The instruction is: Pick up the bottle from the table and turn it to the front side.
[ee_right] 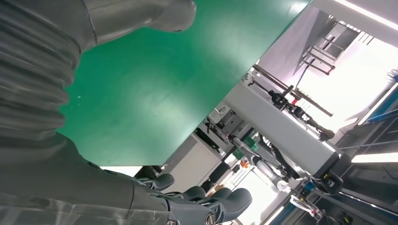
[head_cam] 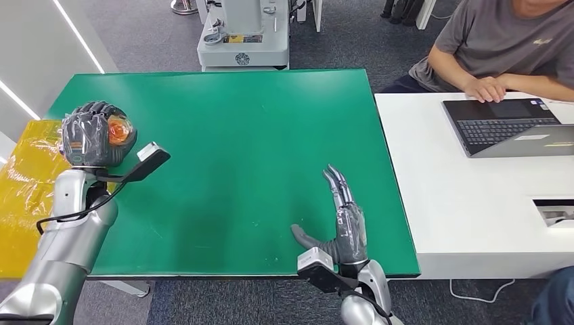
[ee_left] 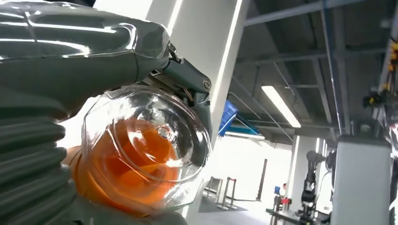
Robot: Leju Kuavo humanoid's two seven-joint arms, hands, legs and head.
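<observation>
My left hand (head_cam: 91, 133) is raised above the left edge of the green table (head_cam: 230, 135) and grips a clear bottle (head_cam: 119, 128) with orange contents. The bottle's round base (ee_left: 145, 145) faces the left wrist camera, with the grey thumb and fingers (ee_left: 185, 77) wrapped around its body. My right hand (head_cam: 342, 217) hovers tilted upward over the table's near right part, fingers straight and spread, holding nothing. In the right wrist view its fingertips (ee_right: 206, 201) reach out beyond the green surface (ee_right: 155, 79).
A white desk (head_cam: 467, 196) adjoins the table on the right, carrying a laptop (head_cam: 508, 125) with a seated person (head_cam: 508, 47) behind it. Yellow sheeting (head_cam: 24, 183) lies to the left. A grey machine (head_cam: 244, 34) stands beyond the far edge.
</observation>
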